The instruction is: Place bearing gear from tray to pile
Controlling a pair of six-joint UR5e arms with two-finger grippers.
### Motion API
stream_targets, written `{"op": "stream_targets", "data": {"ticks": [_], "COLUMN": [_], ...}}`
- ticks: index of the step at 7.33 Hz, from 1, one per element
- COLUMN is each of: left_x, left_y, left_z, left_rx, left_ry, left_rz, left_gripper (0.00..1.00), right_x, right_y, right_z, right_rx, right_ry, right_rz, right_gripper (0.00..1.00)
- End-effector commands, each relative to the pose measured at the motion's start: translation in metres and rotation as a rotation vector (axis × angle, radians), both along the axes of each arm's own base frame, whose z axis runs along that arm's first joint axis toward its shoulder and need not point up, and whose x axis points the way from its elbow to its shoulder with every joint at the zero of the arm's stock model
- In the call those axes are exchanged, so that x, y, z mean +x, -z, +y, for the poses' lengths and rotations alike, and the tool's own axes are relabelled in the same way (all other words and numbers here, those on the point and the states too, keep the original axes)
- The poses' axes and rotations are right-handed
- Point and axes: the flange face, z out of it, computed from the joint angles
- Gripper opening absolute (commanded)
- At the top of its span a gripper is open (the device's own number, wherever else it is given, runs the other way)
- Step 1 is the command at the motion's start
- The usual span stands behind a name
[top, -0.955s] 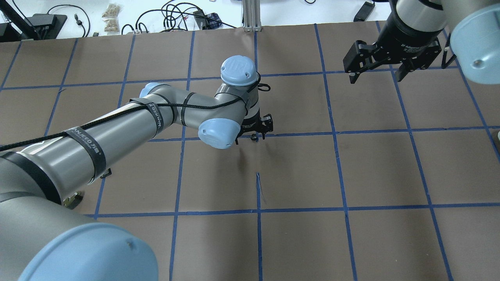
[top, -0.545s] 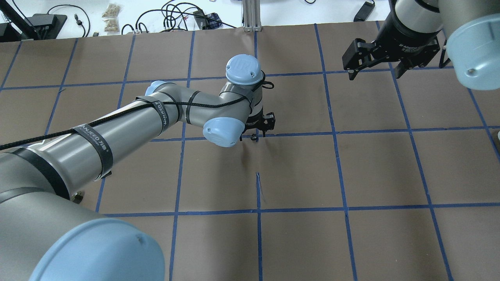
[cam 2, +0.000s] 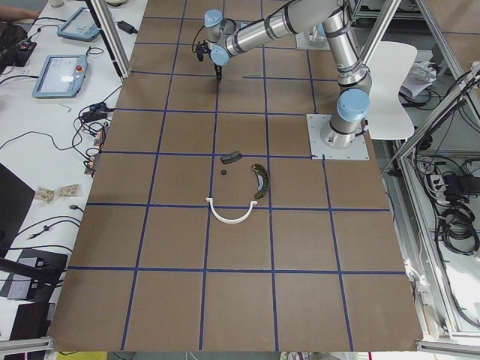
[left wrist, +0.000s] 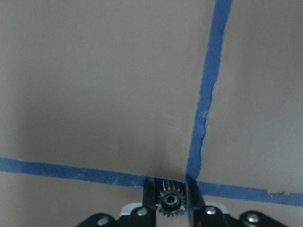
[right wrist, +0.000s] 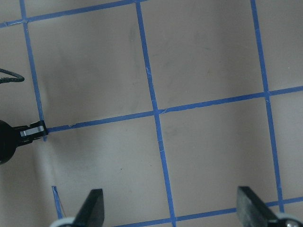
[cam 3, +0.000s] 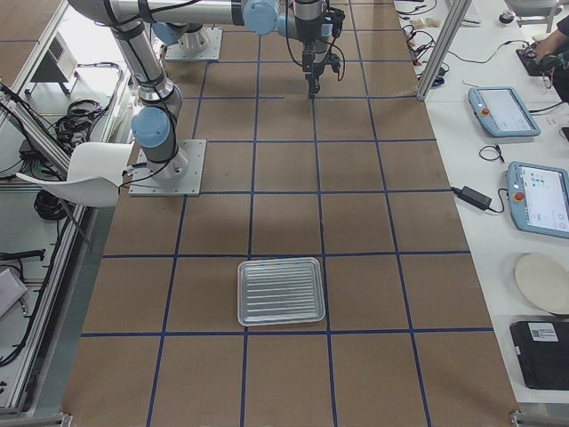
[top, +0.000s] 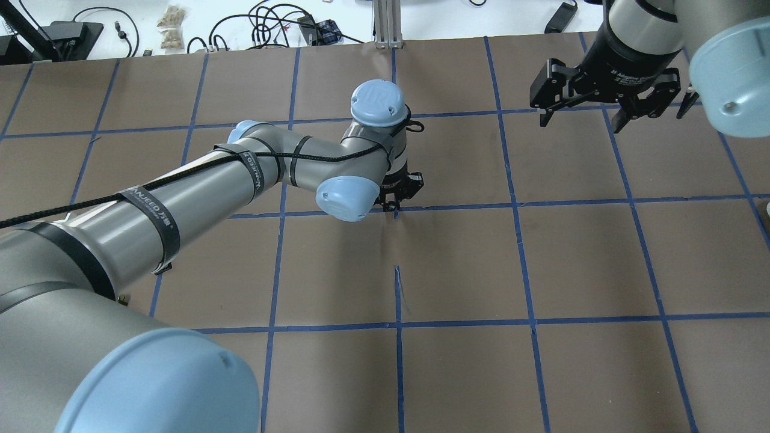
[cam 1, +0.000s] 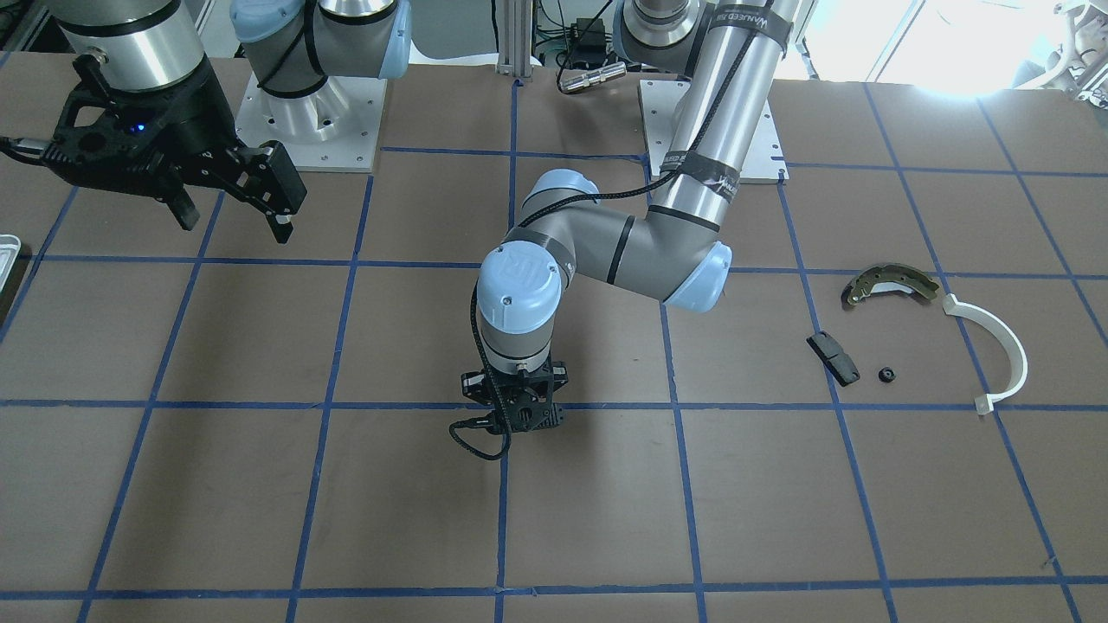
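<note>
My left gripper (cam 1: 511,426) is shut on the small dark toothed bearing gear (left wrist: 169,202) and holds it just above a blue tape crossing at mid table; it also shows in the overhead view (top: 395,203). The pile lies apart on the brown paper: an olive brake shoe (cam 1: 892,281), a white half-ring arc (cam 1: 1004,346) and a black oblong block (cam 1: 833,357). The silvery tray (cam 3: 280,291) sits at the table's other end, empty, with only its edge in the front view (cam 1: 4,251). My right gripper (top: 581,120) hangs open and empty, raised above the table.
A small black round part (cam 1: 885,375) lies next to the block. The arm bases (cam 1: 312,130) stand at the robot's side of the table. Cables and tablets (cam 2: 60,75) lie on the white bench beyond the far edge.
My left wrist has lowered a little and the gripper has closed on the gear. My right gripper has turned slightly in place and stays open.
</note>
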Motion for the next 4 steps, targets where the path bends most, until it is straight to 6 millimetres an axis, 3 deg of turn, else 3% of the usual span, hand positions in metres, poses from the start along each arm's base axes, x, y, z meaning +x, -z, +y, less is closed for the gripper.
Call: {"op": "stream_targets", "data": {"ticks": [1, 2, 4], "left_x": [0.059, 0.113, 0.24], "left_y": [-0.058, -0.095, -0.141], "left_z": [-0.023, -0.027, -0.031], "left_rx": [0.017, 0.054, 0.057], "left_ry": [0.011, 0.065, 0.163], "left_rz": [0.02, 0.017, 0.027], "left_gripper": [0.0, 0.0, 0.0], "right_x": [0.0, 0.0, 0.0], "right_y": [0.0, -0.001, 0.0], "right_z": [0.0, 0.0, 0.0], "right_rx": [0.002, 0.001, 0.002], "right_ry": [-0.004, -0.004, -0.004], "right_rz": [0.001, 0.0, 0.0], "right_gripper": [1.0, 1.0, 1.0]}}
